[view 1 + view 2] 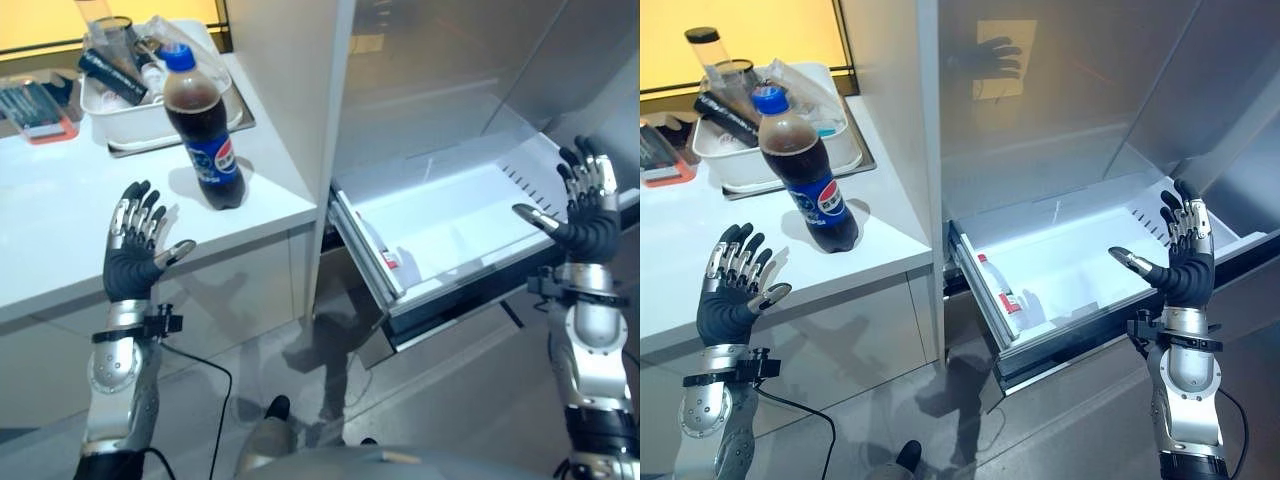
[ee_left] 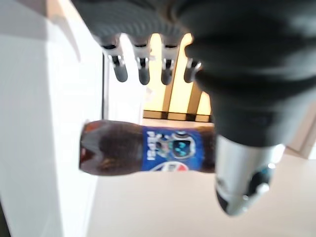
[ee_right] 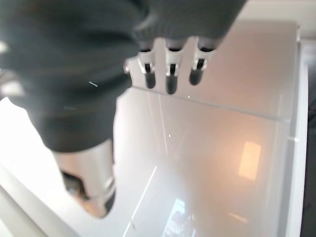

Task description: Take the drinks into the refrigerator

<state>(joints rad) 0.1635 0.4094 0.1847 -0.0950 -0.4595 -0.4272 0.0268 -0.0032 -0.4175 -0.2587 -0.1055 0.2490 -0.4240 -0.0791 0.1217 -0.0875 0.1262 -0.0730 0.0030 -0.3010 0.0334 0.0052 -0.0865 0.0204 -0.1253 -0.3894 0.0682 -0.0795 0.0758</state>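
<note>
One full, heavy, slippery cola bottle (image 1: 205, 130) is being left standing on the worktop (image 1: 60, 230), best gripped round its middle, while both hands, left hand (image 1: 135, 250) and right hand (image 1: 585, 215), are being held wide open and empty.

At upper left, the cola bottle (image 1: 205, 135) is clear glossy plastic with a shiny blue label, standing on a smooth, matt white tabletop (image 1: 60, 220). The refrigerator drawer (image 1: 1080, 250) at right looks like smooth white plastic, below brushed, faintly reflective metal walls (image 1: 1060, 90); the floor (image 1: 300, 400) is glossy.

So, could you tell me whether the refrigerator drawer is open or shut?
Open: the drawer is pulled out from the refrigerator, its white inside exposed.
</note>
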